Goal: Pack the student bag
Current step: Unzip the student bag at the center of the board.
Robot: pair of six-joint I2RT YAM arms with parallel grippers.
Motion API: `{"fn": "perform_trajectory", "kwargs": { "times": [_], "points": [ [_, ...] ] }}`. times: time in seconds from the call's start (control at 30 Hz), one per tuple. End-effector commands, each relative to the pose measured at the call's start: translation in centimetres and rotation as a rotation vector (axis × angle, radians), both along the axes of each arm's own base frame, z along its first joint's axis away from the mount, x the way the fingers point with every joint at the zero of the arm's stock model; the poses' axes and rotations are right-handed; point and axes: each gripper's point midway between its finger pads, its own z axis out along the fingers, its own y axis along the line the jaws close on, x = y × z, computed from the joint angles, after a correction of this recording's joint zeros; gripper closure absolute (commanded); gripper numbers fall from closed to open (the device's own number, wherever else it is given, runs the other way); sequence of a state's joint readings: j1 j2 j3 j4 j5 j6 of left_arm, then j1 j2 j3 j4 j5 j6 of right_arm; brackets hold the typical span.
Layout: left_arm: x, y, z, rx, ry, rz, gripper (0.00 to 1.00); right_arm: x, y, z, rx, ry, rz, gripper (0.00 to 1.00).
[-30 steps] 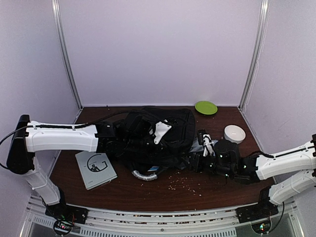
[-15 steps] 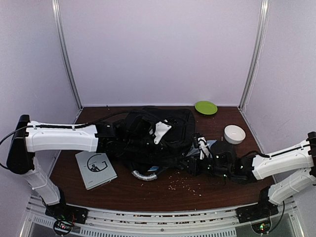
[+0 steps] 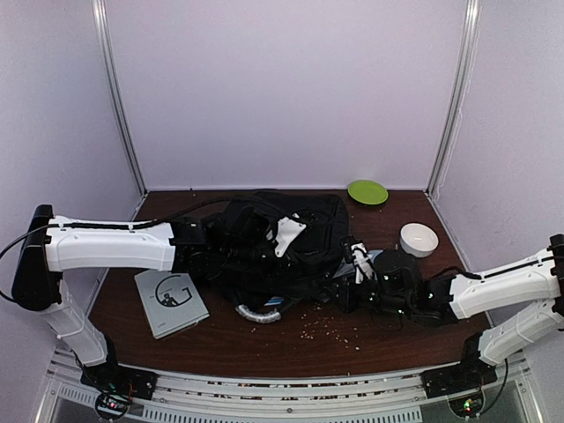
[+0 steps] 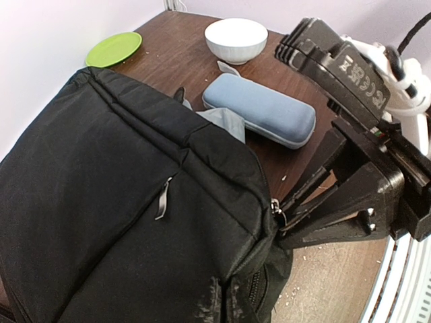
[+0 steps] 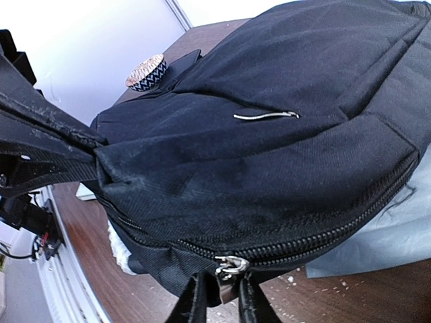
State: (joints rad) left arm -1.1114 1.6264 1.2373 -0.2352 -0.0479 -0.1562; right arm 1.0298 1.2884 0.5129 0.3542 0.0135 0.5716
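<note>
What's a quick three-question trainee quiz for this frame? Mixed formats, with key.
1. True or false: the light-blue zipped fabric pencil case lies inside the large black fabric backpack.
2. The jaws of the right tool stand either side of which part? A) a shoulder strap B) the metal zip pull C) a side pocket
3. Which sits nearer the back wall: the flat green plate or the round white bowl?
Key: 1 false, it lies outside, beside the backpack; 2 B; 3 the green plate.
</note>
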Motion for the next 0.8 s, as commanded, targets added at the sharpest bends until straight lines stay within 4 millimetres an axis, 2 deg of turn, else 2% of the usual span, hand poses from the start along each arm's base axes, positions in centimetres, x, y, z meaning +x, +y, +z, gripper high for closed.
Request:
{"fn": "perform_trajectory", "kwargs": {
  "times": [0.0, 0.23, 0.63, 0.7, 0.77],
  "points": [
    [0.2, -1.0, 6.1, -0.175, -0.069, -0.013, 1.00, 1.4, -0.9, 1.2, -0.023, -0.042, -0.071, 0.89],
    [0.3, -0.9, 5.8, -0.167, -0.071, -0.006, 1.00, 1.3, -1.3, 1.1, -0.052, -0.046, -0.075, 1.00],
    [0.8, -0.8, 4.6, -0.133, -0.080, 0.019, 1.00, 0.7, -2.6, 1.1, -0.072, -0.057, -0.077, 1.00],
    [0.9, -0.8, 4.7, -0.134, -0.080, 0.018, 1.00, 0.4, -2.5, 1.1, -0.068, -0.058, -0.055, 0.95],
    [0.8, -0.9, 4.8, -0.141, -0.079, 0.015, 1.00, 0.1, -2.3, 1.1, -0.066, -0.053, -0.038, 0.85]
  ]
}}
